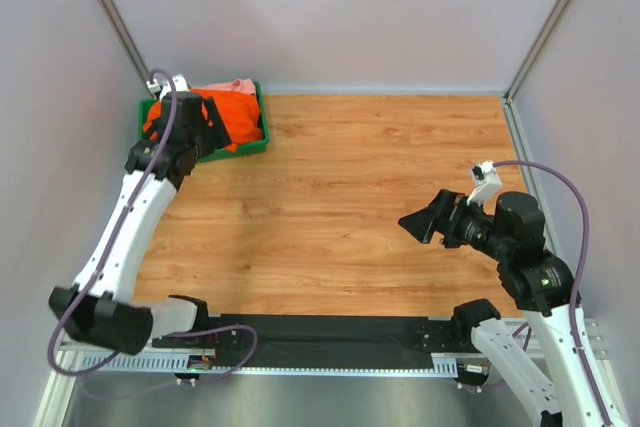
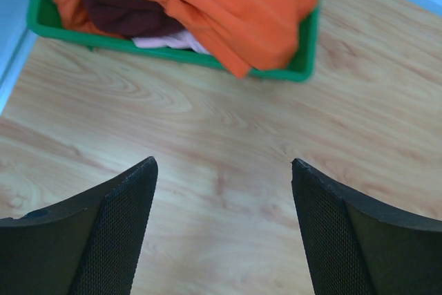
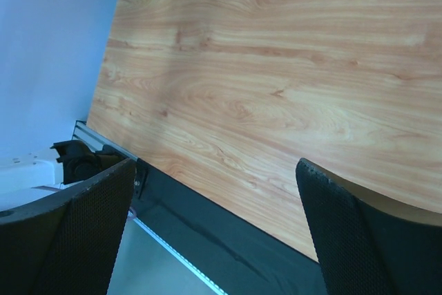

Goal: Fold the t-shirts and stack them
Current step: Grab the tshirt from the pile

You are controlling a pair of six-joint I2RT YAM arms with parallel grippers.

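Note:
Three t-shirts lie bunched in a green bin (image 1: 258, 143) at the table's far left corner. The orange t-shirt (image 1: 238, 117) is on top and spills over the bin's rim (image 2: 304, 60). Under the orange t-shirt (image 2: 228, 5) a dark maroon t-shirt (image 2: 124, 15) shows, with a light pink one (image 2: 174, 41) beside it. The pink t-shirt (image 1: 238, 85) also peeks out at the bin's back. My left gripper (image 1: 205, 127) hovers at the bin's near side, open and holding nothing (image 2: 222, 165). My right gripper (image 1: 425, 219) hangs open and holding nothing over the right of the table (image 3: 215, 165).
Bare wooden tabletop (image 1: 380, 177) spreads between the bin and the right arm. A black strip (image 1: 330, 332) runs along the near edge between the arm bases. Pale walls and metal posts (image 1: 112, 17) close in the sides and back.

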